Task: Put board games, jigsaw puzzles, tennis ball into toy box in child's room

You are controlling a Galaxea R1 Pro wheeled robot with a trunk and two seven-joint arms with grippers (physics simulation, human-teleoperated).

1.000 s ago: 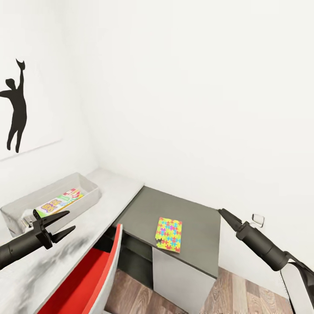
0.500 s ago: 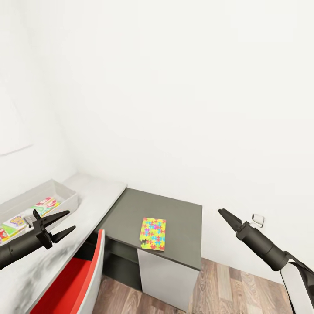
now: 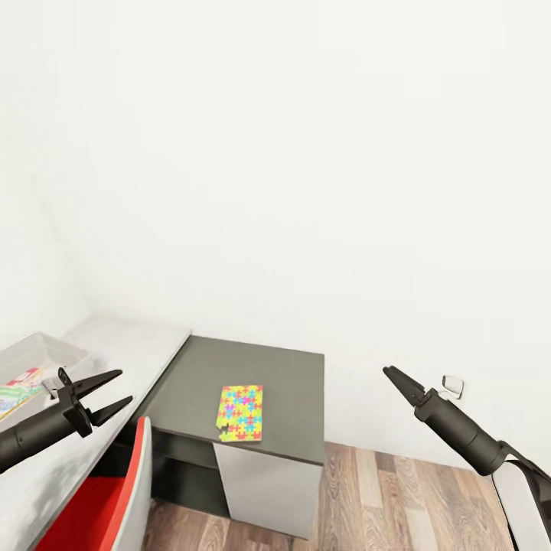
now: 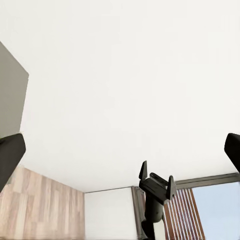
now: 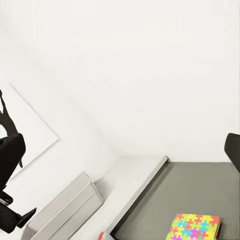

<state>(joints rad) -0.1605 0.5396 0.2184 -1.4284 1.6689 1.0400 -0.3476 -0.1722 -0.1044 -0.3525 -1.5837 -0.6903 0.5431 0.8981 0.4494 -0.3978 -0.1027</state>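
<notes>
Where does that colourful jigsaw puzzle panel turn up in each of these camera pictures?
Head view: jigsaw puzzle lies near the front edge of the dark grey desk top, lower centre.
Left wrist view: not in it.
Right wrist view: bottom right, on the same dark top.
Shared landmark: that dark grey top.

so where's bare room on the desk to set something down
The dark grey top is bare behind and right of the jigsaw puzzle. The pale top is bare between the toy box and the dark top. Crowded near the open left gripper.
</notes>
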